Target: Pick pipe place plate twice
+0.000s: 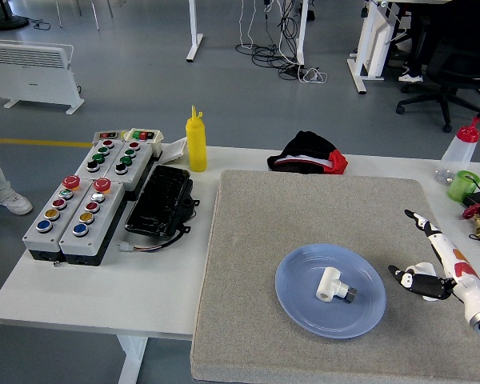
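A blue plate [304,308] lies on the grey mat [304,208], right of centre. A short white pipe fitting [331,284] with a dark end lies in the middle of the plate. My right hand [416,248] is over the mat to the right of the plate and clear of it. Its fingers [422,226] are spread and hold nothing. A pale shape just behind its thumb may be a second white fitting; I cannot tell. The left arm is out of view.
Four grey button boxes [80,208] and a black case [160,200] stand on the table's left part. A yellow squeeze bottle [196,142] and a black-and-red cloth [308,154] are at the back. A green cup [462,186] and a red-capped bottle [461,148] stand far right.
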